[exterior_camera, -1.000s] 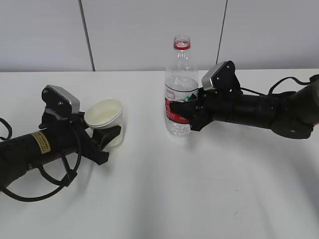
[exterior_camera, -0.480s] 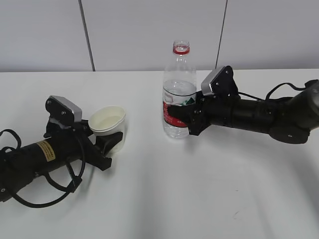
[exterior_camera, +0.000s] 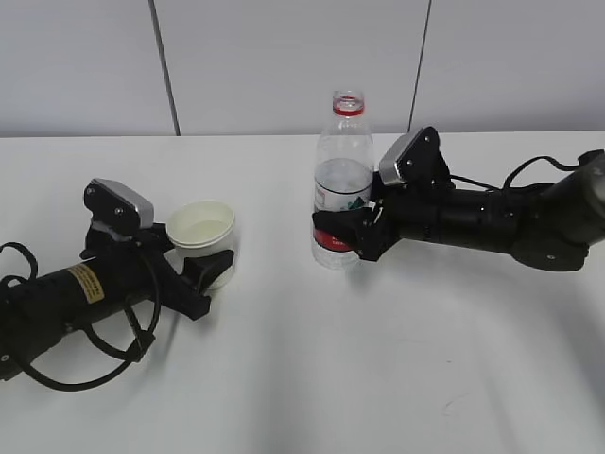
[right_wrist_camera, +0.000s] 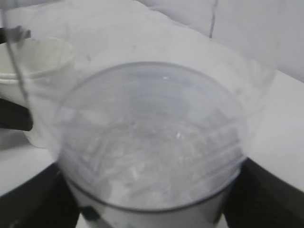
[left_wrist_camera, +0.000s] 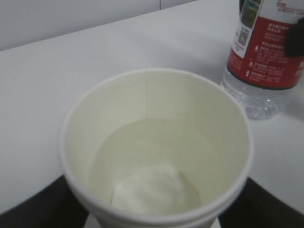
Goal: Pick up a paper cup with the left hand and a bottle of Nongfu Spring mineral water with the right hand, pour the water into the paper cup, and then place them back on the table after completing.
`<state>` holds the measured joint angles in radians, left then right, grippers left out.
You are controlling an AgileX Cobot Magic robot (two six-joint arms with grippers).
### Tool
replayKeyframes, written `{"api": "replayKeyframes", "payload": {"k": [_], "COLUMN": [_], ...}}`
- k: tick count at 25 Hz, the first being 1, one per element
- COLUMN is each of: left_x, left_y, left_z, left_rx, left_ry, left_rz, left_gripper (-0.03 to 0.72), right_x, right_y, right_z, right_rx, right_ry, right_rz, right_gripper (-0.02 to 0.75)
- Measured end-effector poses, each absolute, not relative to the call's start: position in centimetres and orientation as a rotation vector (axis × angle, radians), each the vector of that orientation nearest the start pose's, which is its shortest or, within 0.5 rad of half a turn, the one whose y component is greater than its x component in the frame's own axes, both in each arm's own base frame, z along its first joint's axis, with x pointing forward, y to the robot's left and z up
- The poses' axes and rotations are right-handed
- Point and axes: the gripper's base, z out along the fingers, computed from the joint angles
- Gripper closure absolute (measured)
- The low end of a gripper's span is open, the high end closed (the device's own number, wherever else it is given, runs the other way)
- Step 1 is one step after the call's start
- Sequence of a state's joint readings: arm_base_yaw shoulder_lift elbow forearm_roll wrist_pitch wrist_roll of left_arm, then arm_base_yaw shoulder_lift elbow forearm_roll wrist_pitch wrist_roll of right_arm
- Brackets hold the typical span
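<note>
The white paper cup [exterior_camera: 200, 227] stands upright on the white table [exterior_camera: 378, 378] with clear water [left_wrist_camera: 156, 156] in its bottom. My left gripper [exterior_camera: 208, 267], on the arm with the yellow sticker, is opening around the cup; its fingers [left_wrist_camera: 40, 206] are still on both sides. The clear bottle [exterior_camera: 342, 180] with a red label and red neck ring has no cap and stands upright on the table, partly full. My right gripper [exterior_camera: 340, 235] is opening around its lower part at the label, with fingers [right_wrist_camera: 266, 194] on either side. The bottle also shows in the left wrist view [left_wrist_camera: 266, 52], and the cup in the right wrist view [right_wrist_camera: 42, 61].
A grey panelled wall [exterior_camera: 284, 57] runs behind the table's far edge. Black cables [exterior_camera: 529, 165] loop beside the left arm [exterior_camera: 85, 355] and trail behind the right arm. Cup and bottle stand about a hand's width apart.
The cup went from tilted and raised to upright and down on the table. The bottle moved slightly left, then came down and to the right onto the table. Both grippers began to open.
</note>
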<state>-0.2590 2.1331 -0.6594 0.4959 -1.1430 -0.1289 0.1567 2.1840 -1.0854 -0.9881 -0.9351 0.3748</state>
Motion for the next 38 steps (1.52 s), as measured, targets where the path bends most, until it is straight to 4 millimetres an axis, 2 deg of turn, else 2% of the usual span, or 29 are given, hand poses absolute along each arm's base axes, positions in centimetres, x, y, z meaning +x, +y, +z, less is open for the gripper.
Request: {"api": "replayKeyframes", "payload": {"k": [4, 9, 15, 19, 24, 26, 32, 38], "left_x": [30.8, 30.0, 29.0, 28.9, 28.7, 28.4, 27.2, 26.5], "left_y": [-12.1, -11.7, -11.5, -11.3, -11.0, -10.9, -10.4, -9.4], "left_z": [8.4, 9.4, 9.1, 8.7, 8.3, 8.5, 9.4, 9.7], "left_rx": [0.644, 0.657, 0.657, 0.66, 0.642, 0.642, 0.62, 0.583], "left_ry": [1.777, 1.809, 1.844, 1.887, 1.95, 1.954, 1.97, 2.08], "left_rz": [-0.503, -0.476, -0.477, -0.464, -0.439, -0.436, -0.421, -0.344], "left_gripper": [0.214, 0.21, 0.21, 0.206, 0.107, 0.089, 0.081, 0.083], "right_x": [39.3, 38.9, 38.5, 38.5, 38.8, 38.9, 38.8, 39.0], "right_y": [12.2, 11.9, 11.3, 11.2, 10.4, 10.0, 9.5, 8.8], "right_z": [10.6, 12.5, 13.9, 14.0, 13.8, 13.8, 14.4, 14.0], "right_rx": [-0.994, -1.063, -1.11, -1.11, -1.102, -1.098, -1.09, -1.07], "right_ry": [1.684, 1.711, 1.759, 1.772, 1.851, 1.883, 1.915, 1.985], "right_rz": [0.515, 0.467, 0.377, 0.361, 0.254, 0.204, 0.156, 0.073], "right_gripper": [0.139, 0.141, 0.144, 0.144, 0.145, 0.145, 0.145, 0.145]}}
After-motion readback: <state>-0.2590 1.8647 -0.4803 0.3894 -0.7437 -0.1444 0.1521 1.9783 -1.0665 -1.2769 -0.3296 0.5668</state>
